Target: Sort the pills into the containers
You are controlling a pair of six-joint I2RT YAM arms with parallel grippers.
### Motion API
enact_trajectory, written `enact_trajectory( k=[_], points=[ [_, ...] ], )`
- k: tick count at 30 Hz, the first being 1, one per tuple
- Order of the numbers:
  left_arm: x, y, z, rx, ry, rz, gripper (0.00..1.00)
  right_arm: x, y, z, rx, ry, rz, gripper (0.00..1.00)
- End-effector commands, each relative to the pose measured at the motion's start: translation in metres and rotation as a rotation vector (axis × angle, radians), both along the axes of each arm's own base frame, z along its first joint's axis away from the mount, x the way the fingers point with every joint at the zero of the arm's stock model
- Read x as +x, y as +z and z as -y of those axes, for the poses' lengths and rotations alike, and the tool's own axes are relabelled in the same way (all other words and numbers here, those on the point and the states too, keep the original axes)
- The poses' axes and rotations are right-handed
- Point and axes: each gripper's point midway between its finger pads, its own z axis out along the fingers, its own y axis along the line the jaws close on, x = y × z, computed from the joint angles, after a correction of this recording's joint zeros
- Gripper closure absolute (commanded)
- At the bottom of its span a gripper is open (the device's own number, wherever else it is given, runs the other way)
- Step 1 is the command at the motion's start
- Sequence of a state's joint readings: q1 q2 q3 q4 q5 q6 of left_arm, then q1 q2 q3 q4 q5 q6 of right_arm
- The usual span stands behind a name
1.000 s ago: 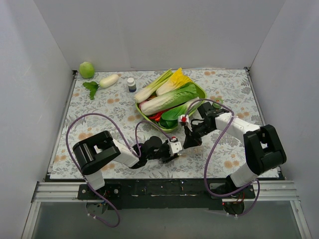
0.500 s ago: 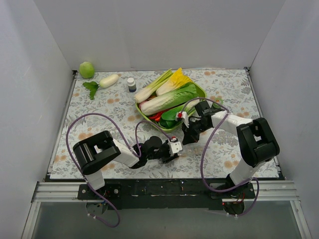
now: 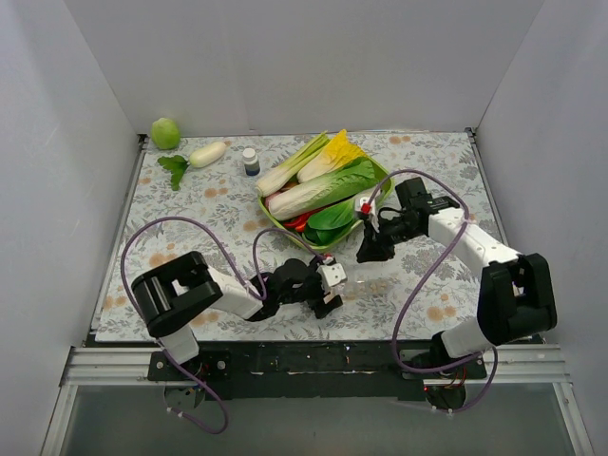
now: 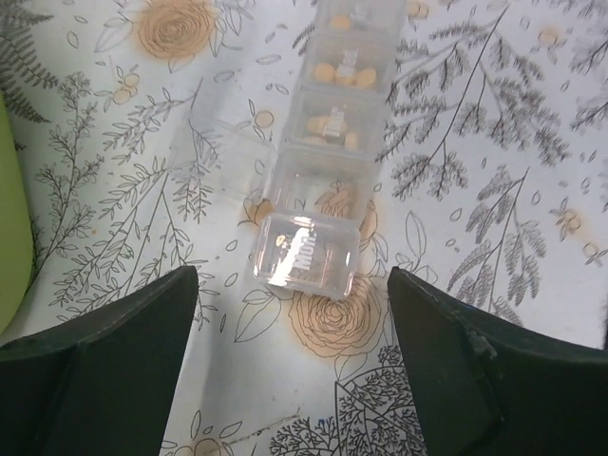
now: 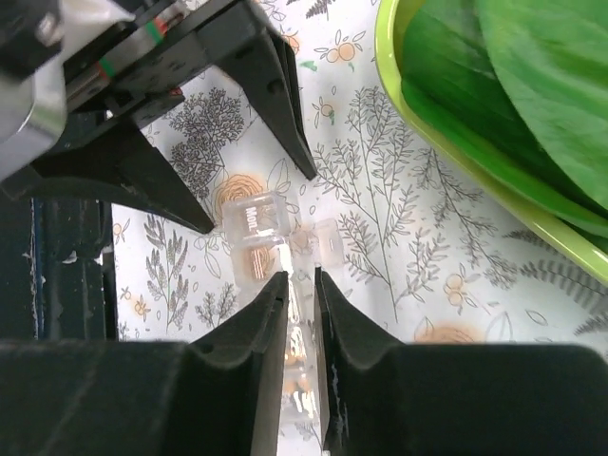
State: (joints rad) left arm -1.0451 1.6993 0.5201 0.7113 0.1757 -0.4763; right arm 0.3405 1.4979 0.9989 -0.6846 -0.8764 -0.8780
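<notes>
The containers [image 4: 328, 142] are one clear pill-organizer strip lying flat on the flowered cloth, its "Mon" end [image 5: 252, 217] toward my left arm. Small orange pills [image 4: 344, 72] lie in the farther compartments, and one lid [image 4: 214, 152] stands open to the side. My left gripper [image 4: 293, 280] is open wide, its black fingers [image 4: 104, 361] either side of the strip's near end without touching it. From the other end, my right gripper [image 5: 299, 277] hovers over the strip. Its jaws are only a narrow gap apart, with the strip below visible between them. In the top view the two grippers [image 3: 328, 285] [image 3: 367, 253] face each other.
A lime-green tray [image 3: 384, 175] of leafy vegetables stands just behind the grippers; its rim [image 5: 427, 123] is close to the right fingers. A small white-capped bottle [image 3: 251, 161], a white radish [image 3: 207, 154] and a green round fruit [image 3: 165, 133] sit at the back left.
My left jaws have spread much wider around the strip's end. The right jaws have parted slightly, and the right arm's elbow has swung out to the right.
</notes>
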Motion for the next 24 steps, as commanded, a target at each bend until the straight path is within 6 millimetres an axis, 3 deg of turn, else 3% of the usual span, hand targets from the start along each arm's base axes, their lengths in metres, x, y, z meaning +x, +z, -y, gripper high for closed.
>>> enact_trajectory(
  k=[1,4,5,9,11,12,14,15,16,17,19,20,21,24],
  points=[
    [0.001,0.050,0.008,-0.131,0.044,-0.022,0.16,-0.009,0.025,0.009,0.062,0.022,0.069,0.74],
    [-0.008,0.069,0.006,-0.203,0.046,-0.072,0.14,-0.002,0.032,0.018,0.093,-0.033,0.133,0.69],
    [-0.013,0.087,0.005,-0.248,0.030,-0.071,0.13,0.003,0.035,0.023,0.103,-0.064,0.152,0.67],
    [-0.022,0.120,-0.008,-0.331,0.063,-0.129,0.06,0.014,0.046,0.042,0.147,-0.185,0.240,0.48],
    [-0.021,0.126,-0.016,-0.340,0.121,-0.184,0.03,0.022,0.047,0.053,0.162,-0.260,0.258,0.42],
    [-0.018,0.143,-0.023,-0.383,0.162,-0.176,0.02,0.024,0.053,0.056,0.171,-0.283,0.288,0.37],
    [-0.010,0.152,-0.034,-0.388,0.245,-0.200,0.02,0.028,0.050,0.067,0.178,-0.349,0.291,0.29],
    [0.002,0.167,-0.046,-0.431,0.342,-0.192,0.02,0.032,0.055,0.069,0.195,-0.378,0.308,0.24],
    [0.009,0.175,-0.054,-0.447,0.397,-0.193,0.02,0.029,0.052,0.070,0.208,-0.383,0.299,0.22],
    [0.021,0.168,-0.069,-0.412,0.487,-0.210,0.02,0.034,0.053,0.079,0.214,-0.423,0.301,0.21],
    [0.038,0.195,-0.086,-0.460,0.569,-0.222,0.02,0.032,0.056,0.080,0.247,-0.427,0.284,0.19],
    [0.053,0.192,-0.105,-0.439,0.635,-0.232,0.02,0.033,0.057,0.083,0.253,-0.435,0.281,0.18],
    [0.061,0.205,-0.112,-0.464,0.660,-0.230,0.02,0.033,0.058,0.084,0.259,-0.437,0.272,0.18],
    [0.078,0.219,-0.132,-0.474,0.704,-0.228,0.02,0.038,0.058,0.089,0.240,-0.466,0.279,0.16]
  ],
)
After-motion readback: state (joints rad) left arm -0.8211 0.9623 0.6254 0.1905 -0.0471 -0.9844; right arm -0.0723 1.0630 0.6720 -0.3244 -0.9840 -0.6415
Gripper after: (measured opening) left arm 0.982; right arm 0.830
